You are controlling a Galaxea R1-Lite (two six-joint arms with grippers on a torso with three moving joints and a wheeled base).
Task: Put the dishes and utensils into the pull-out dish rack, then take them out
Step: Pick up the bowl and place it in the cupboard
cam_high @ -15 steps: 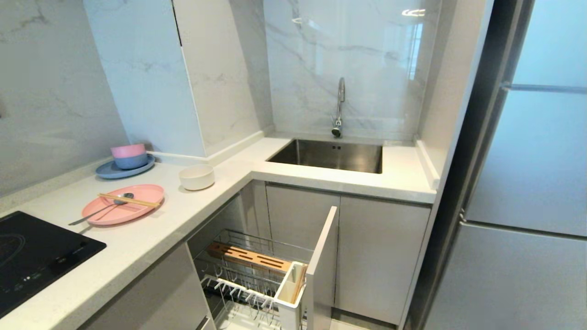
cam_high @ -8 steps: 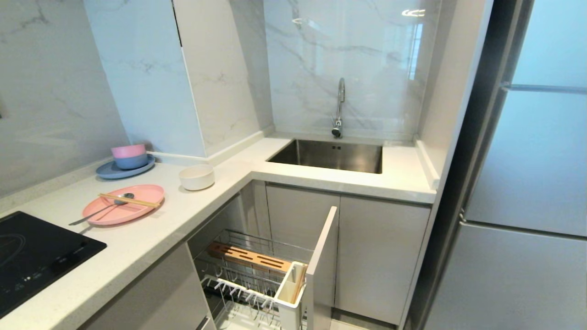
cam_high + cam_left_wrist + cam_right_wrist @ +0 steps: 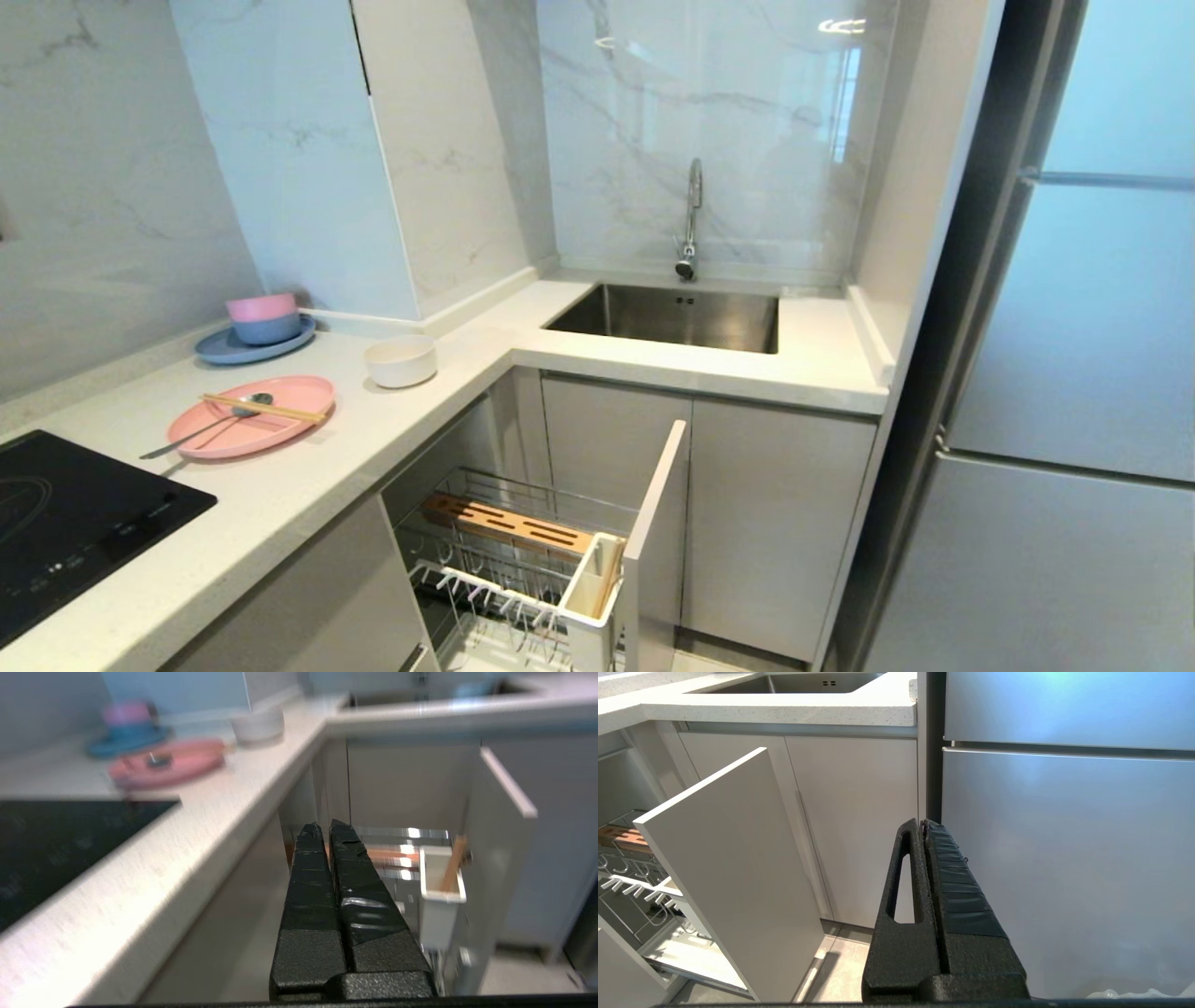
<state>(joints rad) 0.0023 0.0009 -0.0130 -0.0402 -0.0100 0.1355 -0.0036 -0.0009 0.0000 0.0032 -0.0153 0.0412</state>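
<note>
The pale-pink plate (image 3: 280, 432) lies on the left counter with the wooden chopsticks (image 3: 261, 408) and the grey spoon (image 3: 201, 431) across it. The white bowl (image 3: 400, 360) stands just beyond it. The pull-out dish rack (image 3: 485, 579) is drawn out below the counter, with its wooden insert (image 3: 509, 525), white caddy (image 3: 588, 597) and tall front panel (image 3: 653, 532). A wooden stick (image 3: 451, 863) leans in the caddy. My left gripper (image 3: 325, 828) is shut and empty, low beside the counter's front and aimed toward the rack. My right gripper (image 3: 922, 823) is shut and empty, before the fridge.
Stacked pink and blue bowls (image 3: 264, 317) sit on a blue-grey plate at the back left. A black hob (image 3: 75, 523) fills the near left counter. The sink (image 3: 672, 317) and tap (image 3: 691, 219) are in the corner. A tall fridge (image 3: 1074, 373) stands on the right.
</note>
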